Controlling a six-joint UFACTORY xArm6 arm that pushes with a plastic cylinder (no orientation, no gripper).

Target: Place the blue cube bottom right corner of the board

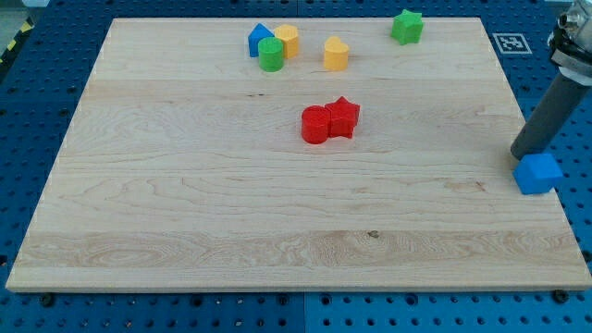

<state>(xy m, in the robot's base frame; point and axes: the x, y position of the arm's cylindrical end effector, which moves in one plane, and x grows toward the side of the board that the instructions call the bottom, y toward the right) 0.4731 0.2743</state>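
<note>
The wooden board [277,213] lay on a blue perforated table [37,92]. Nearest, the blue cube [537,173] sat at the board's right edge, partly overhanging it, about two-thirds down. My tip [521,154] touched the cube's upper-left side; the rod carried no jaws and held nothing. Mid-board, a red cylinder [315,125] and red star [343,117] touched. Farther up stood a yellow block [336,54], green cylinder [271,55], blue triangular block [258,39], orange-yellow block [288,41] and green star [406,26].
</note>
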